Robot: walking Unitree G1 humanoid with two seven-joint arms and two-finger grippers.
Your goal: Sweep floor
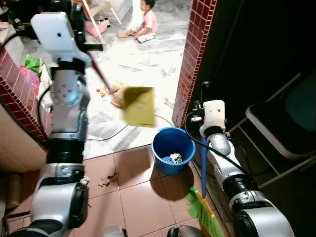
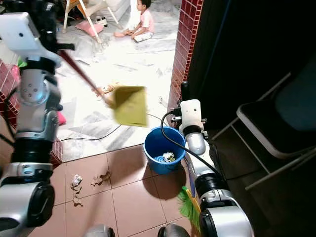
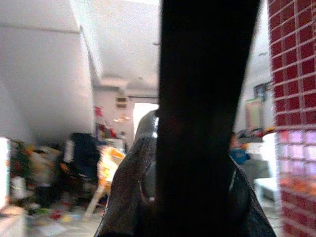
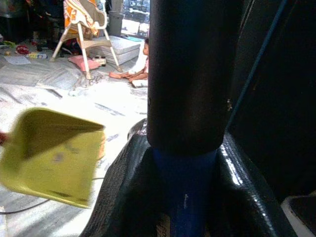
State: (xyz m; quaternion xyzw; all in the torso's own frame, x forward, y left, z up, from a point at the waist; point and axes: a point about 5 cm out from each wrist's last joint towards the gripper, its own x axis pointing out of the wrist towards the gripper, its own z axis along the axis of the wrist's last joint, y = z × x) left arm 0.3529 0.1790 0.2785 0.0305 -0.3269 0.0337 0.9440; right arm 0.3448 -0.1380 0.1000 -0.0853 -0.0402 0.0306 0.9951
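Observation:
My left gripper (image 1: 80, 19) is raised high and shut on the dark red handle (image 1: 101, 71) of a yellow dustpan (image 1: 138, 106), which hangs blurred above and to the left of the blue bucket (image 1: 173, 148). The bucket stands on the brown tiles with a little rubbish (image 1: 174, 158) inside. My right gripper (image 1: 202, 104) is shut on the blue handle (image 1: 204, 163) of a broom, held upright to the right of the bucket. Its green bristles (image 1: 202, 213) rest on the floor. Dry leaves and scraps (image 2: 76, 183) lie left of the bucket. The right wrist view shows the dustpan (image 4: 52, 158).
A red-tiled pillar (image 1: 195, 54) stands just behind the bucket, with a dark room and a folding chair (image 1: 281, 123) to its right. A low red-tiled wall (image 1: 19, 98) is on my left. A cable (image 1: 113, 133) crosses the marble floor. A child (image 1: 146, 22) sits far back.

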